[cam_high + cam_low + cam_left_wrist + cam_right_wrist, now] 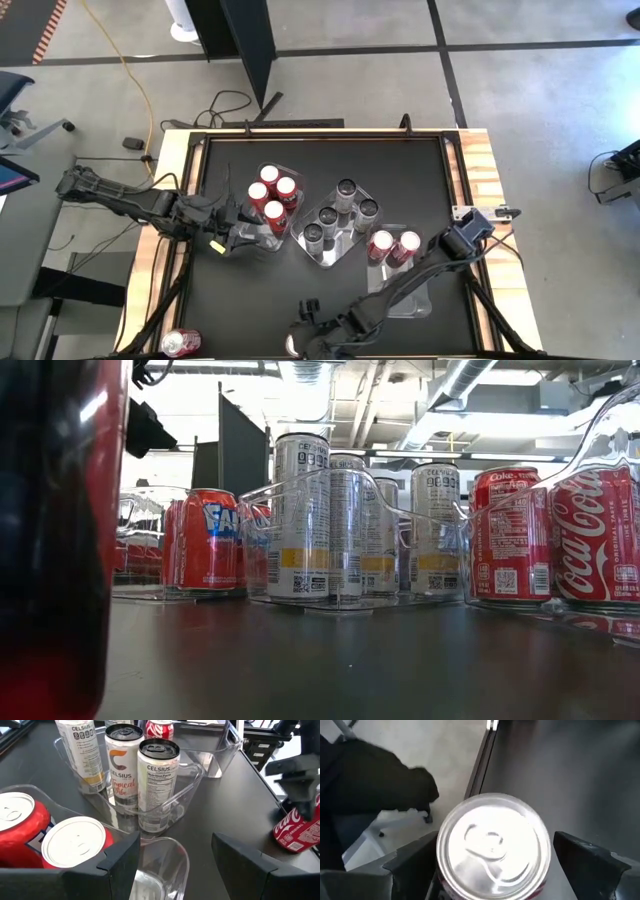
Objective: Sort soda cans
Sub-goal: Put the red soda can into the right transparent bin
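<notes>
Between the right gripper's (490,870) wide-open jaws, an upright red soda can (492,847), ungripped.

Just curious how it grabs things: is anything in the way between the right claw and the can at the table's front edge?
Nothing visible stands in the way. The right gripper is open, with one finger on either side of the red can. The can's silver top shows between them, with nothing else in the gap.

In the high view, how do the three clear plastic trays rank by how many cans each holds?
1. Middle tray: four silver-grey cans.
1. (tied) Left tray: four red cans.
3. Right tray: two red cans.
</notes>
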`<control>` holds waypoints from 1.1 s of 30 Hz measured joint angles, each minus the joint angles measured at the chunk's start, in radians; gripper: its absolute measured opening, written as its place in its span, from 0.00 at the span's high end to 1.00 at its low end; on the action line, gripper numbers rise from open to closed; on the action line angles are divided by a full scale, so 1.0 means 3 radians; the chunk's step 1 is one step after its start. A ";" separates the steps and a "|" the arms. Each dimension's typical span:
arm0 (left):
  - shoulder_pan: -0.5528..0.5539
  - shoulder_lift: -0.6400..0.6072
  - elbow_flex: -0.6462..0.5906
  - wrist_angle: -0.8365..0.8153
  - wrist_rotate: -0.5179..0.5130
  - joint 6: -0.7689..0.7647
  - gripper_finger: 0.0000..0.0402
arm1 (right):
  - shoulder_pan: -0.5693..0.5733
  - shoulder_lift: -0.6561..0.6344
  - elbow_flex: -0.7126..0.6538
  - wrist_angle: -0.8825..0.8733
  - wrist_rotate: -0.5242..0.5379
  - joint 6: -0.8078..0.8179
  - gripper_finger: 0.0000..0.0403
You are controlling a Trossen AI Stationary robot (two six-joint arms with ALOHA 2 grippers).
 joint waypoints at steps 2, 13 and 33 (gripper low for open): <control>0.0000 0.0000 0.0000 0.0000 -0.0001 0.0010 0.40 | -0.0014 0.0038 0.0003 0.0039 -0.0061 0.0018 0.01; 0.0000 0.0000 0.0000 0.0001 -0.0006 0.0023 0.40 | -0.0067 0.0217 0.0002 0.0236 -0.0370 0.0024 0.02; 0.0000 0.0000 0.0000 -0.0020 -0.0007 0.0024 0.40 | -0.0085 0.0265 -0.0001 0.0362 -0.0351 0.0022 0.27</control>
